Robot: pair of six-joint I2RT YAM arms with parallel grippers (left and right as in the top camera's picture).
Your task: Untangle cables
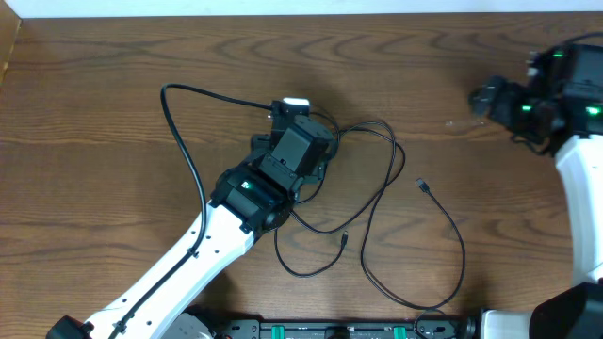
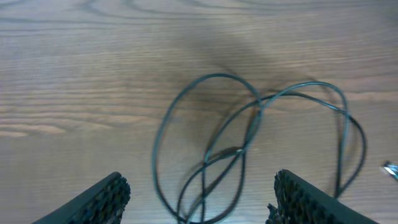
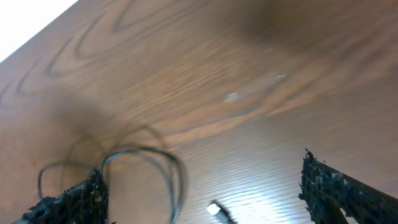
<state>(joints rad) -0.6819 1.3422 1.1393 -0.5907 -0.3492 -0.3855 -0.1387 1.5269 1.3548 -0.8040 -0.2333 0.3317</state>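
The left gripper (image 1: 294, 118) hung out over the middle of the table (image 1: 94, 207), jaws spread wide, nothing pinched between them: open and empty. Right underneath it lay the black cable (image 1: 462, 259), loose on the wood. The left wrist view caught it best. Thin loops crossed over one another on the tabletop in the gap between the two jaws, touching neither.

From overhead, one long strand swung out to the left of the left gripper, bent at its far end, and ran down along the left arm toward the near edge. More slack spilled out on the gripper's right, looping wide and down toward the near edge. The cable's small plug (image 1: 421, 185) sat on the table to the right of the left gripper, clear of the crossed loops. The left arm (image 1: 188, 259) hid part of the tangle, so how the strands crossed there could not be told.

The right gripper (image 1: 482, 98) was well apart from the left gripper, off to its right. Its jaws were also spread wide with nothing in them. Its wrist view showed blurred cable loops and the plug on the wood below.
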